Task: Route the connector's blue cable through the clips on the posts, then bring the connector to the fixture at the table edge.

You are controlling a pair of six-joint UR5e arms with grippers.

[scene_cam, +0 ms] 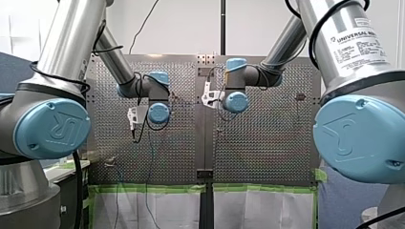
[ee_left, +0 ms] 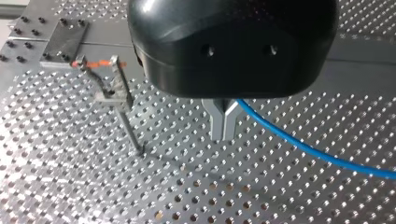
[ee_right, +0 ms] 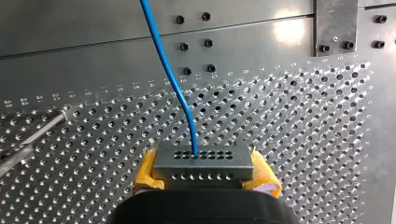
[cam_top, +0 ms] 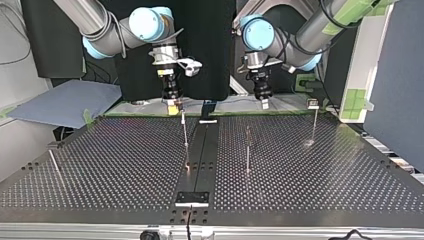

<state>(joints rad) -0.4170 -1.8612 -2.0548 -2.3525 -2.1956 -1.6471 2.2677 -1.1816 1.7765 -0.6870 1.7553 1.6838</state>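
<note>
Two arms are there, my left arm (cam_top: 320, 20) and my right arm (cam_top: 95, 20). Each carries one gripper, so two in all: the left gripper (ee_left: 224, 130) and the right gripper (ee_right: 205, 171), each with two fingers. There is one connector (ee_right: 203, 164) and one blue cable (ee_right: 170, 79). The table (cam_top: 300, 185) has two perforated panels. In the top view four thin posts can be counted on it: first post (cam_top: 185, 132), second post (cam_top: 247, 150), third post (cam_top: 314, 122), fourth post (cam_top: 54, 162). The left wrist view shows one clip (ee_left: 114, 86).
</note>
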